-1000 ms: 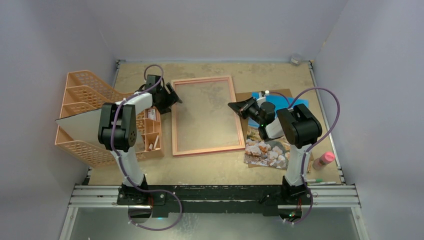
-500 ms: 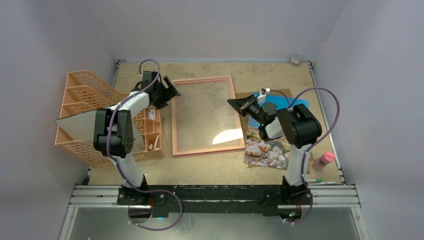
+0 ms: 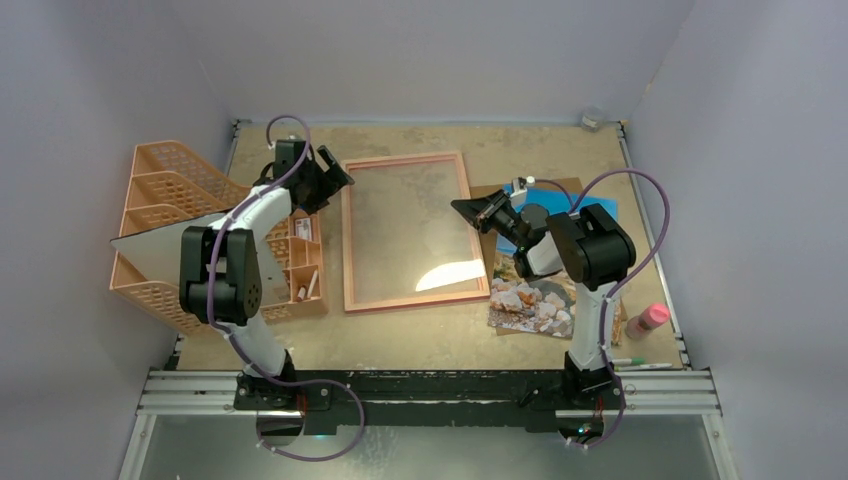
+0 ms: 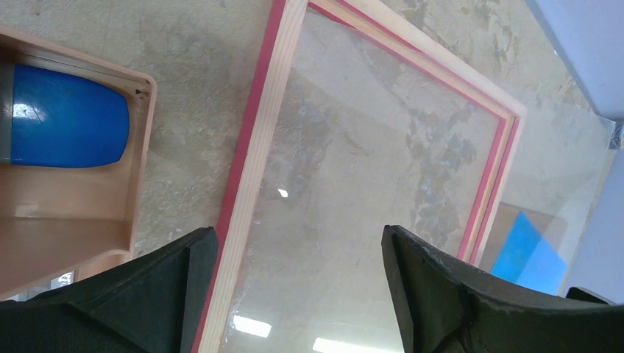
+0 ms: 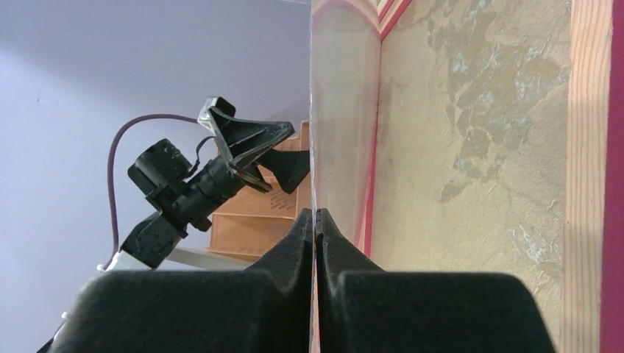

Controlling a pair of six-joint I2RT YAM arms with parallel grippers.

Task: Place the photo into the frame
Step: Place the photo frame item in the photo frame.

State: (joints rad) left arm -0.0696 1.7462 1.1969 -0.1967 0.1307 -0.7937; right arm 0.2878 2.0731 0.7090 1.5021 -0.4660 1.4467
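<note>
The frame (image 3: 405, 232) lies flat mid-table with its pale wood back up and pink edges showing (image 4: 246, 158) (image 5: 589, 147). A clear pane (image 3: 450, 275) covers its opening and catches a bright reflection. My right gripper (image 3: 462, 207) (image 5: 315, 217) is shut on the pane's right edge, which shows edge-on between the jaws. My left gripper (image 3: 335, 170) (image 4: 294, 239) hovers open over the frame's far left corner, with nothing between its fingers. The photo (image 3: 535, 300) lies to the right of the frame, rocky coast up, partly under the right arm. Its blue corner (image 4: 526, 254) also shows in the left wrist view.
An orange mesh organiser (image 3: 175, 235) stands at the left, holding a blue item (image 4: 66, 125) and a pale sheet (image 3: 155, 245). A brown backing board (image 3: 560, 185) lies under the photo. A pink bottle (image 3: 648, 320) and a pen (image 3: 635, 363) sit at the front right.
My left gripper has moved toward the back left corner of the frame and opened wider. A bright reflection has appeared on the pane near the frame's front right. The right gripper has hardly shifted.
</note>
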